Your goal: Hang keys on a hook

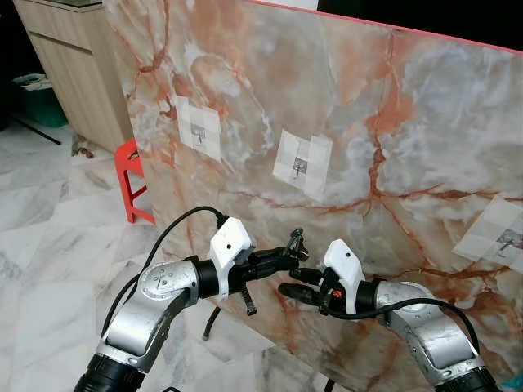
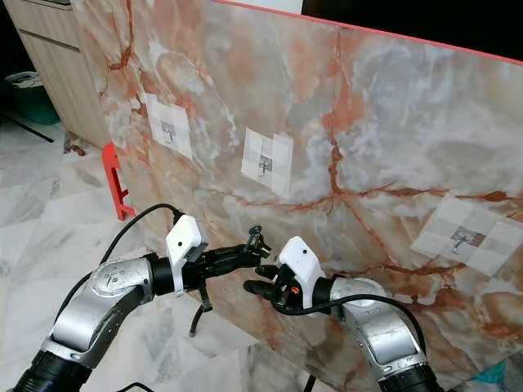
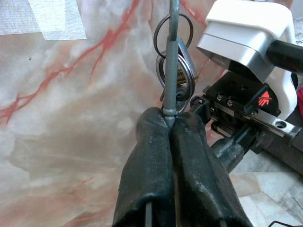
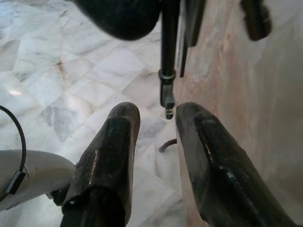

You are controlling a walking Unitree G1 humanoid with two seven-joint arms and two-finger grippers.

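Note:
My left gripper (image 1: 288, 251) is shut on a bunch of keys (image 1: 297, 240), held up in front of the marble wall panel (image 1: 343, 106). In the left wrist view the key rings (image 3: 174, 56) stand up from between the pinched black fingertips (image 3: 156, 127). My right gripper (image 1: 292, 289) is just below and to the right of the keys, open, with nothing between its fingers (image 4: 113, 137). A small metal hook (image 1: 299, 167) sits on a pale taped patch above the keys. Another hook (image 1: 197, 131) is further left, and a third hook (image 1: 511, 241) is at the far right.
A red plastic stool (image 1: 132, 180) stands by the panel's left end. Behind it is a wooden cabinet (image 1: 69, 65) with a green bin (image 1: 37, 98) beside it. The floor (image 1: 57, 237) is marble tile. A black cable (image 1: 176, 224) loops off my left forearm.

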